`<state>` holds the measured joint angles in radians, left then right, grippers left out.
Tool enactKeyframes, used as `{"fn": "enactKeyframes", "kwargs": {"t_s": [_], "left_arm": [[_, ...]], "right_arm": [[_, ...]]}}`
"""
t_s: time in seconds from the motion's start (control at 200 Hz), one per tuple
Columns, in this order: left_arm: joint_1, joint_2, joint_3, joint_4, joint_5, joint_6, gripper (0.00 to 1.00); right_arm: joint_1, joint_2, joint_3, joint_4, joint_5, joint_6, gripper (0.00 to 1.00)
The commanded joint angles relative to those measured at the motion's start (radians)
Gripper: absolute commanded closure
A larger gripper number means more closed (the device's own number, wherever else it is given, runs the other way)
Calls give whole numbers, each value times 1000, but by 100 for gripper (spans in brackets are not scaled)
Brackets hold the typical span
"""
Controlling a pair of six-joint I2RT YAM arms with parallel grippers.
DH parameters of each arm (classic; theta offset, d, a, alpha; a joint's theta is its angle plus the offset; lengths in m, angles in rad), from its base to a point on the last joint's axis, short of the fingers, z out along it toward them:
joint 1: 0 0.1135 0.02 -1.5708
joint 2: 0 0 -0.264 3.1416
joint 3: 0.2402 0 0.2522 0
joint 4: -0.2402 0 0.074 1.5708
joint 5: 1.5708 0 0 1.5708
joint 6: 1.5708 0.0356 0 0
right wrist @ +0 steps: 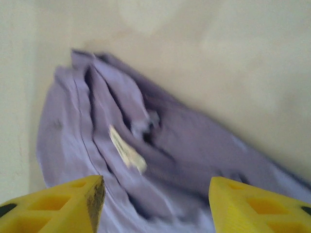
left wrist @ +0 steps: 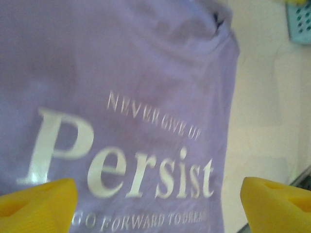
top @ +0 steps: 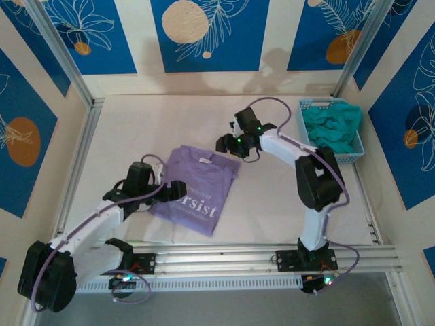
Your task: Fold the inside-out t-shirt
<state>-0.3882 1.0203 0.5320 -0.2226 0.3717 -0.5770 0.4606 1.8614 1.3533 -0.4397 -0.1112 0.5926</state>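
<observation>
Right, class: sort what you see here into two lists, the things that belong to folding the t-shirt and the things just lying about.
Belongs to the job: lavender t-shirt; left gripper; right gripper.
Just lying about: blue basket; teal garment inside it.

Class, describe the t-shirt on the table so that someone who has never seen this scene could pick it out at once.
On the white table, look left of the blue basket, towards the middle. The t-shirt lies there: lavender, with white "Persist" lettering, unlike the teal garment heaped in the basket.
</observation>
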Motion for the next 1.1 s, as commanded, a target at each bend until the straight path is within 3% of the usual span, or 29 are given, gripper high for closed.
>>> {"fn": "enactKeyframes", "kwargs": {"t_s": [0.0, 0.06, 0.095, 0.175, 0.39, 0.61, 0.805, 1.095], "left_arm": [[57, 116, 140, 15, -98, 68, 10], [112, 245, 217, 56, -62, 84, 9], [139, 326, 269, 64, -41, 105, 9], [187, 496, 407, 39, -10, 179, 8], [210, 832, 739, -161, 16, 363, 8], [202, 986, 870, -231, 107, 405, 12], [192, 1065, 905, -265, 175, 431, 22], [188, 1111, 926, -258, 214, 438, 51]], "right_arm": [[-9, -91, -117, -60, 65, 6, 37], [-16, -110, -150, -58, 85, 18, 32], [-20, -106, -149, -62, 76, 23, 23], [-11, -74, -128, -75, 82, 32, 19], [-5, 16, -84, -106, 80, 58, 19], [31, 98, -37, -113, 51, 85, 22], [41, 132, -17, -79, -2, 99, 32], [38, 134, -14, -26, 8, 111, 67]]}}
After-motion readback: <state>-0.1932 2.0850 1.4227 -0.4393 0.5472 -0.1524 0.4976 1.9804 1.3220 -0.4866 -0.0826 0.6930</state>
